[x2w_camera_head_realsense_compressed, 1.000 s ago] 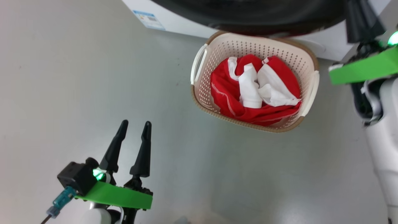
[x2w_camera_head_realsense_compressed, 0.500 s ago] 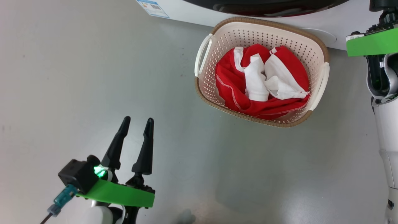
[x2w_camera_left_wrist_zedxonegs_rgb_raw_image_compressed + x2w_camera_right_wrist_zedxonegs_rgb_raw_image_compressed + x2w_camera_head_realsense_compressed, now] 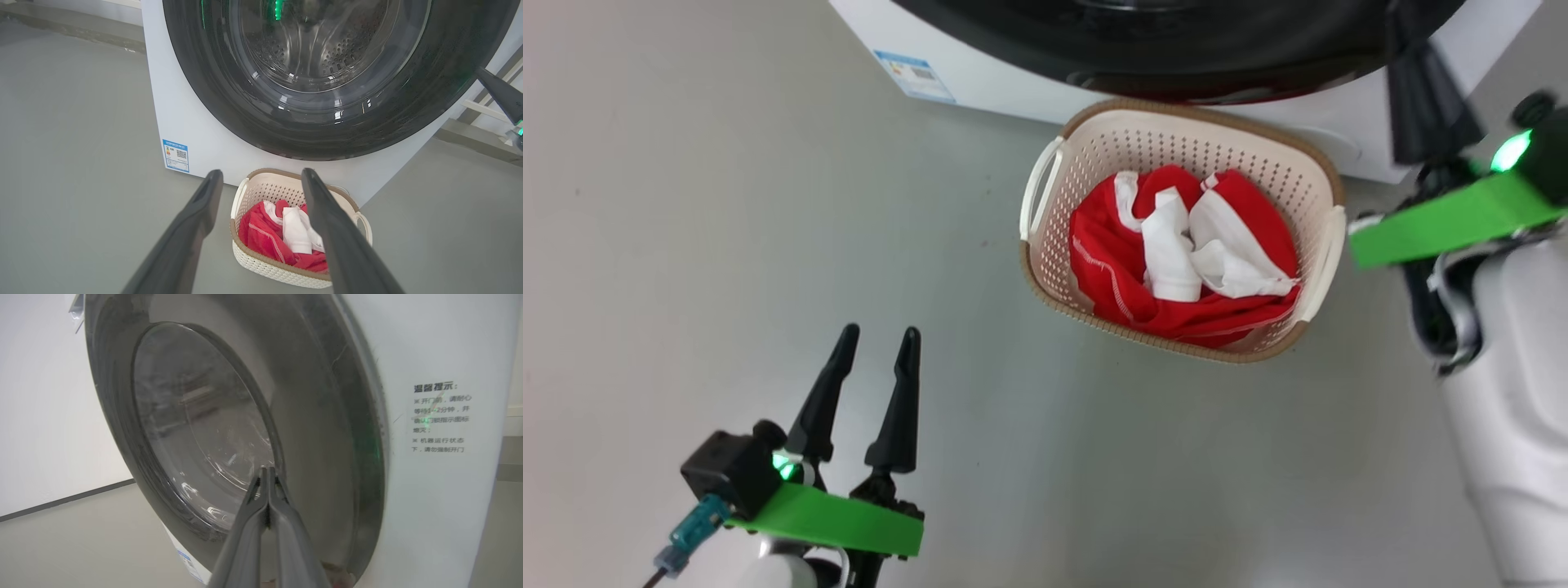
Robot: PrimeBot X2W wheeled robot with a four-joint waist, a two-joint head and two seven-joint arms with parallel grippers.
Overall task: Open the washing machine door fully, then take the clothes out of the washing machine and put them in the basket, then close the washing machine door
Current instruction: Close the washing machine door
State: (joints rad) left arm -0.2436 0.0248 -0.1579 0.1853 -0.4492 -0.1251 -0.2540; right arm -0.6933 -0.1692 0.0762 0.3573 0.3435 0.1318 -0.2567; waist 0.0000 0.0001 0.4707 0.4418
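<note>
Smooth grey floor (image 3: 686, 204) is seen before the washing machine (image 3: 175, 122), with a white wall (image 3: 36, 416) and dark skirting (image 3: 65, 500) beside it. A blue-edged sticker (image 3: 176, 155) with a QR code is stuck low on the machine's front. A Chinese notice (image 3: 439, 416) headed 温馨提示 is printed beside the closed washing machine door (image 3: 196, 61). The basket (image 3: 1176, 139) is set just before the machine, the clothes (image 3: 1103, 269) heaped inside. The left gripper (image 3: 880, 331) is held wide and empty, back from the machine; the right gripper (image 3: 265, 469) is closed tight, empty, close before the door's glass.
</note>
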